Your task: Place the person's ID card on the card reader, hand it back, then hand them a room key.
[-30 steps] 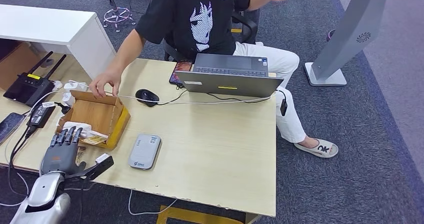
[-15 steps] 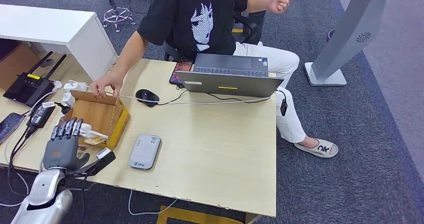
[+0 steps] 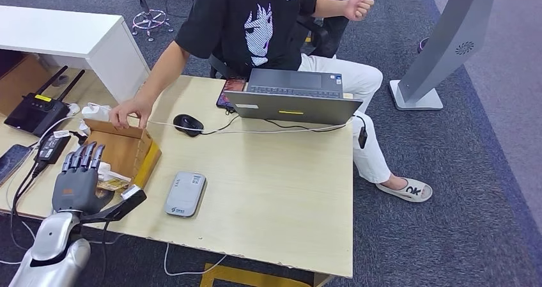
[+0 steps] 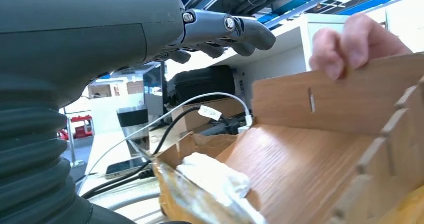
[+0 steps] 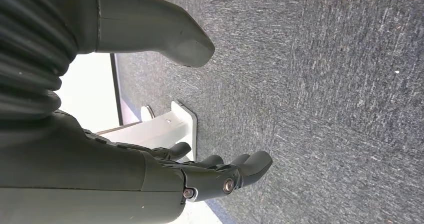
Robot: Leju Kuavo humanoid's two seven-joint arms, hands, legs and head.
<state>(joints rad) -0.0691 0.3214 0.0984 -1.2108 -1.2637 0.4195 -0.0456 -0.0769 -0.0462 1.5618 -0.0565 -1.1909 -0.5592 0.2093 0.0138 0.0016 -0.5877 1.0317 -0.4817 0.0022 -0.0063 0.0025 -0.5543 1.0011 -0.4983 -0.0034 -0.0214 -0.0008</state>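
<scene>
L hand: fingers apart and stretched fwd, thumb out to the side, holds nothing; hovers over near end of cardboard box, near bench's L front corner. Wrist view: fingers above open box, no contact seen.
R hand: hangs over grey carpet, fingers loosely apart, thumb clear, nothing in it.
Person's hand: grips far wall of box at bench's L back area; fingertips over the cardboard edge in wrist view.
Box contents: white wrapped items and small packets at near end; can't tell if a card is among them.
Card reader: flat grey unit near bench front edge, just R of box, nothing on top.
Bench: light wood; laptop at back edge, black mouse beside box, white cable across.
Room: router and adapters on L end of bench; white cabinet behind.
</scene>
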